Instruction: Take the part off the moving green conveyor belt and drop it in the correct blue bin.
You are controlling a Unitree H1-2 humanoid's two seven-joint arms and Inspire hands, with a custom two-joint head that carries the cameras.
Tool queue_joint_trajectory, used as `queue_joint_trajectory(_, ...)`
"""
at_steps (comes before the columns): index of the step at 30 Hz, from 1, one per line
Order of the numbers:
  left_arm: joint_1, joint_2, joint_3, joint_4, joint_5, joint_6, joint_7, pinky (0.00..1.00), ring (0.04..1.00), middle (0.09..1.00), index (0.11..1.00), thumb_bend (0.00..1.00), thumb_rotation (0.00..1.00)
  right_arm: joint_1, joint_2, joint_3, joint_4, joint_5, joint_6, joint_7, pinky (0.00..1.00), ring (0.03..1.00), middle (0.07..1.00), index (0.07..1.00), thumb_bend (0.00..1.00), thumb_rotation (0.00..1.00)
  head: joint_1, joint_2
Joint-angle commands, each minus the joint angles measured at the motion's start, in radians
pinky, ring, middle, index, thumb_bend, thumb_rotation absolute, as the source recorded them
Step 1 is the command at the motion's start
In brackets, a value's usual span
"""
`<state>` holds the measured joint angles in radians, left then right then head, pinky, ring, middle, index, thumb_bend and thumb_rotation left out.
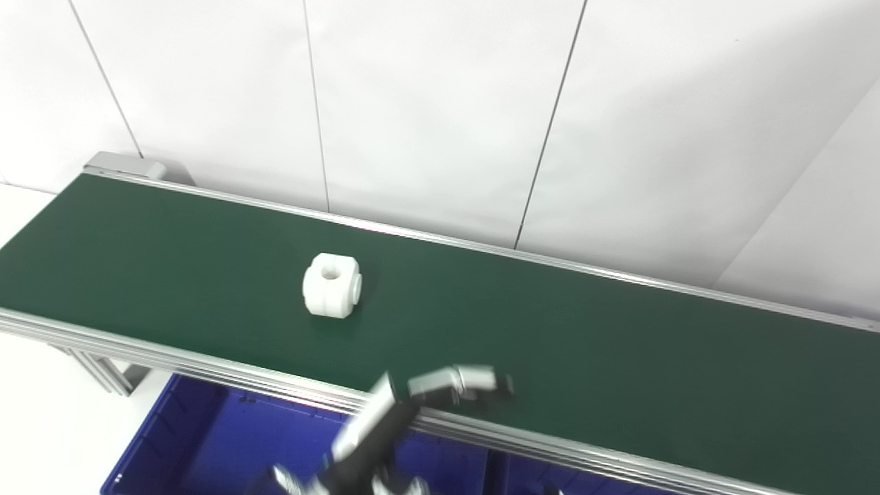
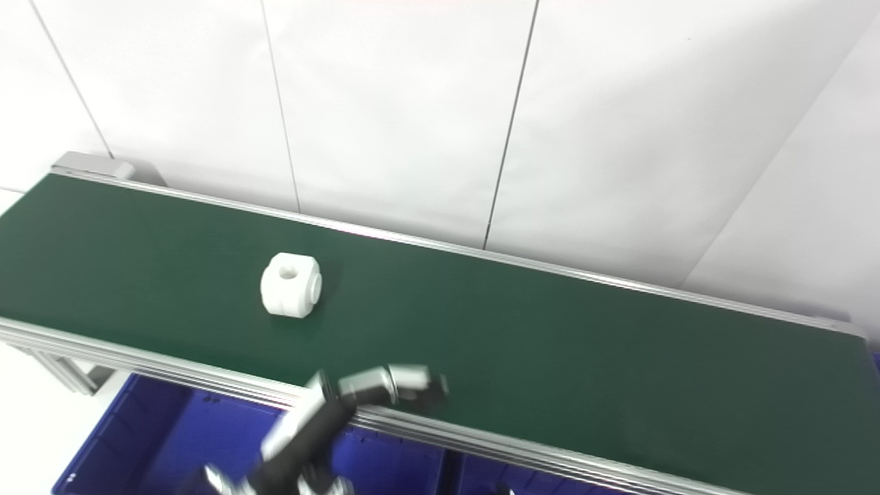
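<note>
- Left eye view: white part [image 1: 331, 284] sits on belt [image 1: 619, 344], well apart from left hand [image 1: 440, 392]; hand blurred, spread or closed unclear, holding nothing
- Part looks rigid, light, smooth; pinch its flat sides
- Right hand unseen

Belt [image 1: 550, 330]: dark green, matt, smooth, rubber-like surface. Rails [image 1: 206, 368]: ribbed, brushed silver metal, apparently aluminium, with a dull sheen. Part [image 1: 331, 284]: white plastic, smooth, matt to faintly satin. Bin [image 1: 206, 440]: blue plastic, smooth, slightly glossy. Hand [image 1: 440, 388]: blurred; pale silvery fingers [image 1: 474, 378], black segments beneath, finish cannot be judged. Wall [image 1: 440, 103]: white panels, smooth, matt, divided by thin dark seams.
</note>
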<state>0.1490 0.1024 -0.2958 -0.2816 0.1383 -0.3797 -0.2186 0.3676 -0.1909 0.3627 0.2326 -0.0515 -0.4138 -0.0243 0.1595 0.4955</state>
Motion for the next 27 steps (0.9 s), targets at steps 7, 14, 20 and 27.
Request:
queue_joint_trajectory(7, -0.234, 0.061, 0.120, 0.032, 0.161, 0.022, 0.032, 0.78, 0.875, 0.874, 0.812, 0.96, 0.48, 0.004, 0.020, -0.016, -0.018, -0.002, -0.056, 0.012, 1.00, 1.000, 1.000, 1.000, 0.82, 1.00, -0.001, 0.000)
queue_joint_trajectory(14, -0.416, 0.179, 0.130, 0.138, 0.386, -0.017, 0.037, 0.82, 0.874, 0.869, 0.813, 0.97, 0.45, 0.001, 0.033, -0.017, -0.015, -0.008, -0.056, 0.007, 1.00, 1.000, 1.000, 1.000, 0.82, 1.00, -0.013, 0.001)
queue_joint_trajectory(20, -0.530, 0.230, 0.098, 0.227, 0.530, -0.018, 0.050, 0.82, 0.850, 0.846, 0.808, 1.00, 0.43, -0.003, 0.042, -0.021, -0.011, -0.007, -0.056, 0.010, 1.00, 1.000, 1.000, 1.000, 0.83, 1.00, -0.014, -0.002)
queue_joint_trajectory(27, -0.655, 0.281, 0.034, 0.379, 0.673, -0.020, 0.057, 0.82, 0.839, 0.835, 0.807, 1.00, 0.40, -0.005, 0.047, -0.017, -0.010, -0.019, -0.056, 0.006, 1.00, 1.000, 1.000, 1.000, 0.81, 1.00, -0.021, -0.004)
